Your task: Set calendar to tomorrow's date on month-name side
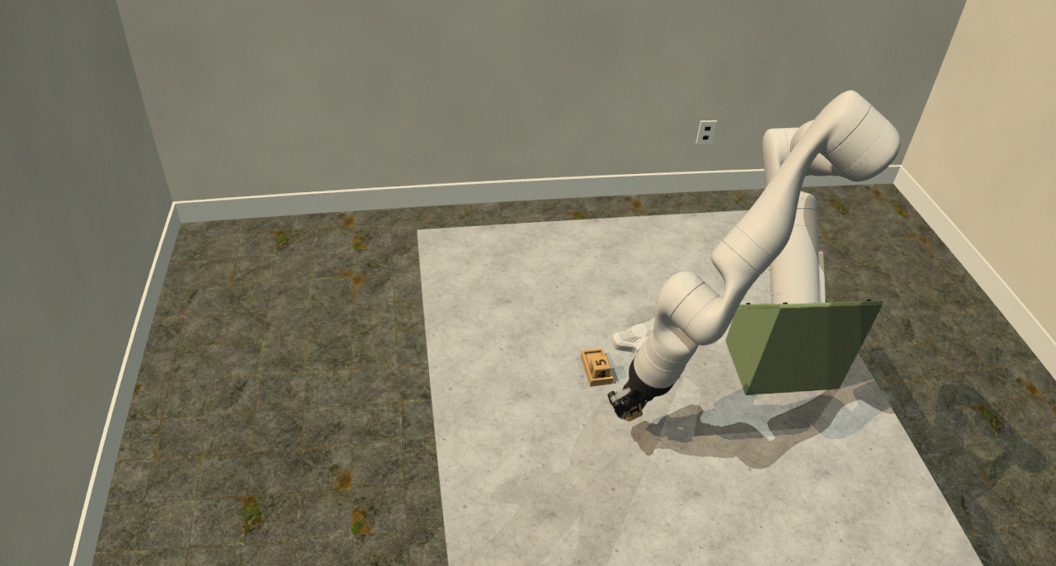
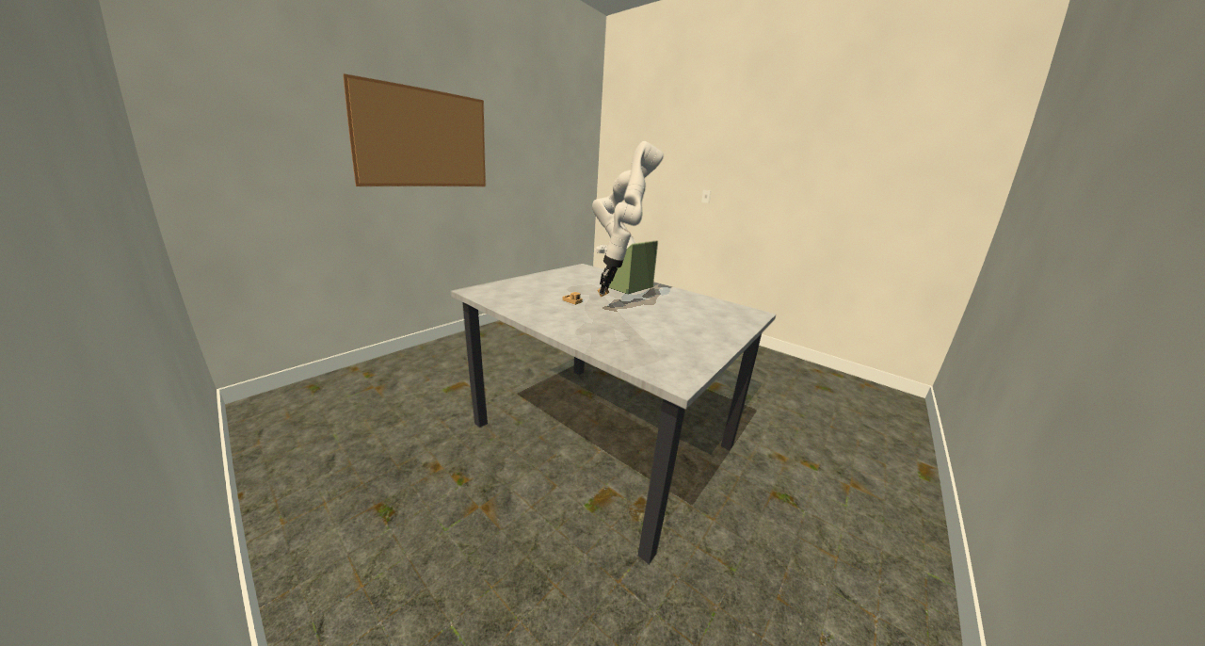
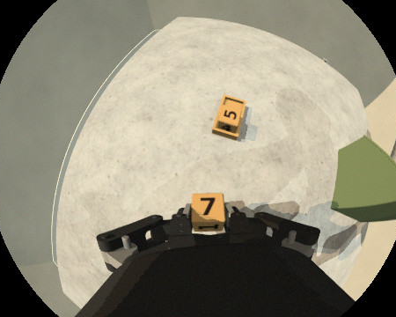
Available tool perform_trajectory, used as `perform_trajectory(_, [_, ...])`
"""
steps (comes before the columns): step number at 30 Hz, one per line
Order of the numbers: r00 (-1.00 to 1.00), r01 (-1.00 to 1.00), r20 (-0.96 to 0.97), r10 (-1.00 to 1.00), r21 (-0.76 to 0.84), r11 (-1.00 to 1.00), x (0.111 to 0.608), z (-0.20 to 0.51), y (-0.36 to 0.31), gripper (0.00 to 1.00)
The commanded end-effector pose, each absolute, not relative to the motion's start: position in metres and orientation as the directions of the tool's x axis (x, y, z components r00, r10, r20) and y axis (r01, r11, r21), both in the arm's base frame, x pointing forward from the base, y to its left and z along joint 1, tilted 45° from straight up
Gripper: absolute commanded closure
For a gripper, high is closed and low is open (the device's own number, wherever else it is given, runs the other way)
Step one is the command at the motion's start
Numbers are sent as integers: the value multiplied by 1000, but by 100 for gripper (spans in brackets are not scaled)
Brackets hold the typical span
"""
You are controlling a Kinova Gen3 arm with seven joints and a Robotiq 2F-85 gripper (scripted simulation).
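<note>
Calendar parts are being kept apart at this moment: the small orange wooden tray [image 1: 588, 367] is lying flat on the pale marbled bench [image 1: 516, 452], roughly midway along it and toward its left edge in the top view, with one orange cube [image 1: 600, 360] seated in it, a 5 facing up. The second orange cube, marked 7 on the face turned to the wrist camera [image 3: 208, 210], is being pinched between the black jaws of the gripper [image 1: 626, 407], above the bench, near the tray but not over it. One slot beside the seated cube is seemingly being left vacant. Remaining, by judgement: the held cube is to be turned to the needed digit, set flat beside its partner, and released. The month side cannot be read.
</note>
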State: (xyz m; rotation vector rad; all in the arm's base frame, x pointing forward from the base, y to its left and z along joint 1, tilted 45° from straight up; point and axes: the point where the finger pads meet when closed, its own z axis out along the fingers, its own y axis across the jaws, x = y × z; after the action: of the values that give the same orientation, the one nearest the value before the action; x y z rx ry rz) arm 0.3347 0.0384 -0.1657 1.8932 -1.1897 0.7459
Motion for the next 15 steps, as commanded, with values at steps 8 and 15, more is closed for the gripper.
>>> perform_trajectory(8, [394,-919,695,-601,294,-263,335,-163,38,72])
perform_trajectory(15, [390,-921,642,-660,286,-266,337,-161,38,72])
